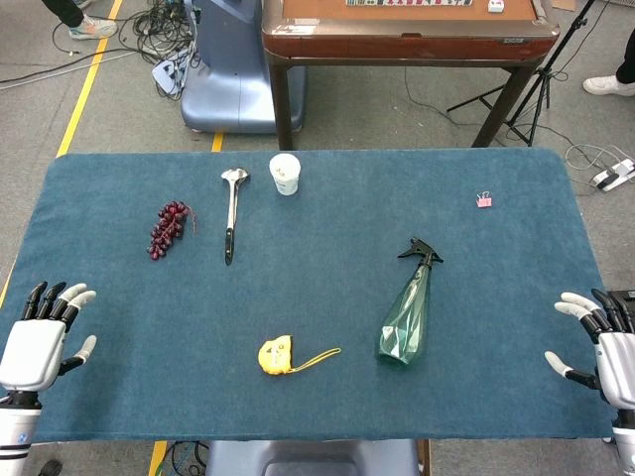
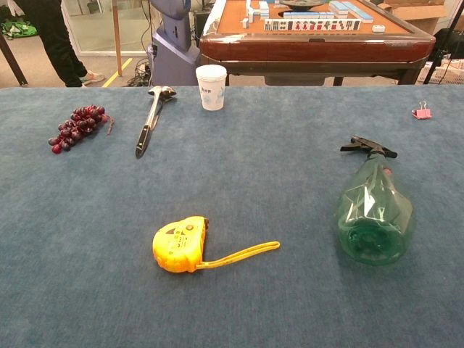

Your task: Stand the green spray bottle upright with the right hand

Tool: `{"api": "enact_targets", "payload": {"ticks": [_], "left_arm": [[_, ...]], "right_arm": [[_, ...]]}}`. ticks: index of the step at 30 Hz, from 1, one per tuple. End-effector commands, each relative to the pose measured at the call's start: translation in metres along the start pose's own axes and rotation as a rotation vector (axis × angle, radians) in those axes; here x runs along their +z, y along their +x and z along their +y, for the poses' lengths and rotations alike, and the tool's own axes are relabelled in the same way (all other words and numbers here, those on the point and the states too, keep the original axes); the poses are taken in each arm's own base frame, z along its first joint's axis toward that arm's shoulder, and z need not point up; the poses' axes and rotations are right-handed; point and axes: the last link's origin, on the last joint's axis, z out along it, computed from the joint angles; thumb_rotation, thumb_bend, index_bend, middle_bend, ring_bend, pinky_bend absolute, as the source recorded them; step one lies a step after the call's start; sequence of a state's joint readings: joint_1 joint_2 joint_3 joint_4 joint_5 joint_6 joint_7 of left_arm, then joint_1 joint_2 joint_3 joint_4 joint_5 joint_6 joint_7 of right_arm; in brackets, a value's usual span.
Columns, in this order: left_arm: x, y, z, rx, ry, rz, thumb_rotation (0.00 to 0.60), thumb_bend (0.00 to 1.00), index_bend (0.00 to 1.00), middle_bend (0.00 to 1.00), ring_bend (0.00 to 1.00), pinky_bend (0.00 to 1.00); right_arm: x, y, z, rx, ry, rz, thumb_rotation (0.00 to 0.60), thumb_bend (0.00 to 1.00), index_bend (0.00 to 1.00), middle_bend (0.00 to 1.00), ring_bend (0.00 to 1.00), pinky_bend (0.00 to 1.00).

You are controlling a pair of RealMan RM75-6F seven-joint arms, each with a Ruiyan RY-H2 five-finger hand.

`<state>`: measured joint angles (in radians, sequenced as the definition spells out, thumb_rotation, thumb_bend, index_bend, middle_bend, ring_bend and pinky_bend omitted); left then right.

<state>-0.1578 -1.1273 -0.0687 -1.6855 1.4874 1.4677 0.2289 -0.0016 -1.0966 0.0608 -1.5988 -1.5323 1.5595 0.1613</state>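
Note:
The green spray bottle (image 1: 408,315) lies on its side on the blue table cloth, black trigger head pointing away from me, base toward the front edge. In the chest view the green spray bottle (image 2: 374,210) shows right of centre. My right hand (image 1: 601,340) hovers above the table's right front corner, fingers spread, holding nothing, well to the right of the bottle. My left hand (image 1: 42,330) hovers above the left front corner, fingers apart and empty. Neither hand shows in the chest view.
A yellow tape measure (image 1: 277,354) lies left of the bottle. Farther back are a bunch of dark grapes (image 1: 168,227), a metal ladle (image 1: 232,206), a white paper cup (image 1: 285,174) and a pink binder clip (image 1: 484,200). A wooden mahjong table (image 1: 407,30) stands behind.

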Motion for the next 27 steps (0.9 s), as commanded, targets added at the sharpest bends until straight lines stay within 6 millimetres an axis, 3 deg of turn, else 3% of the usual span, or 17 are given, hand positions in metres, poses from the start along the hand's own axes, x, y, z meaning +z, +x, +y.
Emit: {"api": "enact_targets", "payload": {"ticks": [1, 27], "left_arm": [[0.0002, -0.0001, 0.0000, 0.000, 0.003, 0.001, 0.600, 0.33, 0.22, 0.17, 0.09, 0.01], [0.0002, -0.0013, 0.0008, 0.005, 0.004, -0.007, 0.600, 0.33, 0.22, 0.17, 0.09, 0.01]], "right_arm": [[0.0006, -0.0005, -0.0004, 0.003, 0.006, 0.005, 0.600, 0.12, 0.31, 0.25, 0.08, 0.07], [0.0075, -0.0046, -0.0076, -0.022, 0.037, -0.048, 0.600, 0.13, 0.31, 0.25, 0.09, 0.07]]}}
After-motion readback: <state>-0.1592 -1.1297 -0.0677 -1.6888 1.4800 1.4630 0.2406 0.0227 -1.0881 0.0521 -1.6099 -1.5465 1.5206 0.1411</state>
